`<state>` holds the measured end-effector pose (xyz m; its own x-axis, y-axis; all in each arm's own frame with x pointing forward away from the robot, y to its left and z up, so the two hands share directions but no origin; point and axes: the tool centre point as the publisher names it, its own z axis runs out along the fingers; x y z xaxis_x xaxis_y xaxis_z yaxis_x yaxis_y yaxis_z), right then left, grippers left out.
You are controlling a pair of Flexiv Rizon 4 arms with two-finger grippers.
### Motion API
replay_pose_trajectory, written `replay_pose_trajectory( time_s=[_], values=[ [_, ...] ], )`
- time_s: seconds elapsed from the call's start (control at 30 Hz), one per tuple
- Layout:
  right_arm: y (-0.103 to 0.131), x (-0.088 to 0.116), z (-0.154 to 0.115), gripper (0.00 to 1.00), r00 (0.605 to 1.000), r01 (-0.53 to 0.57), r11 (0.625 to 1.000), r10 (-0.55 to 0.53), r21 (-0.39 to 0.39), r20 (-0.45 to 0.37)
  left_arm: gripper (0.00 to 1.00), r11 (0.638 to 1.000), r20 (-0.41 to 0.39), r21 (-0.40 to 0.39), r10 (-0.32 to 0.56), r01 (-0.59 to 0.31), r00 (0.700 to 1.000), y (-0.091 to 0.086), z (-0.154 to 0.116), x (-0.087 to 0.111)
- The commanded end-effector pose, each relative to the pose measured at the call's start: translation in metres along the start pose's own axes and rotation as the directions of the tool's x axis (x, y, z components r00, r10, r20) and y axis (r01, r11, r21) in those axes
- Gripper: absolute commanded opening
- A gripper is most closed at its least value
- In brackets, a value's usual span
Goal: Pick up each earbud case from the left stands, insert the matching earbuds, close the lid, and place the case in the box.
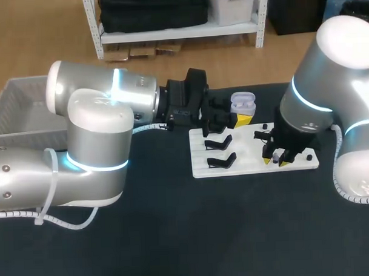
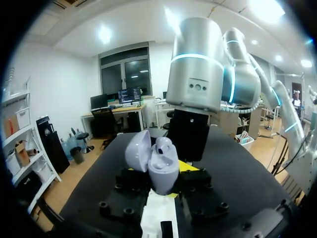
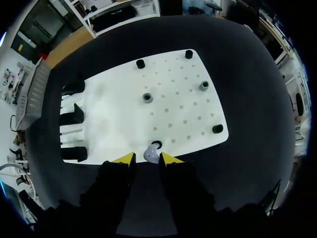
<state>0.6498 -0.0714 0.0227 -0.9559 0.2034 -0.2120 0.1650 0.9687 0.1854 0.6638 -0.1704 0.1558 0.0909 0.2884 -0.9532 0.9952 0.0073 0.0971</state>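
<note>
- Head view, right of centre: the left gripper (image 1: 237, 115) is clamped on the pale lavender plastic earbud case (image 1: 242, 101), lid up (the left wrist view shows one earbud seated inside).
- Right wrist view: the right gripper (image 3: 147, 158) has its jaws apart around a small lavender earbud (image 3: 152, 154) at the edge of the flat white pegboard (image 3: 173, 109), and the earbud is not visibly pinched.
- Risk: closing off-centre could flick the rounded earbud off the board. Poor alignment at the case could jam it.
</note>
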Motion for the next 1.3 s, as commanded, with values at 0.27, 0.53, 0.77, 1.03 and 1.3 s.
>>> replay_pose_trajectory(
  time_s=[0.27, 0.53, 0.77, 1.03, 1.3],
  values=[
    [-0.004, -0.003, -0.001, 0.33, 1.0, -0.019, 0.999, 0.02, 0.025, -0.012, 0.0, 1.0, 0.009, -0.008, 0.004, -0.004, 1.0, -0.002, 0.0, 0.002],
    [-0.007, -0.001, -0.002, 0.35, 0.999, -0.029, 0.999, 0.03, 0.046, -0.023, 0.0, 1.0, 0.009, -0.008, 0.004, -0.004, 1.0, -0.002, 0.0, 0.002],
    [-0.01, -0.001, -0.003, 0.35, 0.999, -0.031, 0.998, 0.032, 0.058, -0.019, 0.0, 1.0, 0.009, -0.008, 0.004, -0.004, 1.0, -0.002, 0.0, 0.002],
    [-0.016, 0.001, -0.003, 0.36, 0.999, -0.038, 0.997, 0.04, 0.069, -0.02, 0.0, 1.0, 0.009, -0.008, 0.004, -0.004, 1.0, -0.002, 0.0, 0.002],
    [-0.013, 0.002, -0.005, 0.35, 0.999, -0.039, 0.997, 0.04, 0.065, -0.016, 0.0, 1.0, 0.009, -0.008, 0.004, -0.004, 1.0, -0.002, 0.0, 0.002]
  ],
)
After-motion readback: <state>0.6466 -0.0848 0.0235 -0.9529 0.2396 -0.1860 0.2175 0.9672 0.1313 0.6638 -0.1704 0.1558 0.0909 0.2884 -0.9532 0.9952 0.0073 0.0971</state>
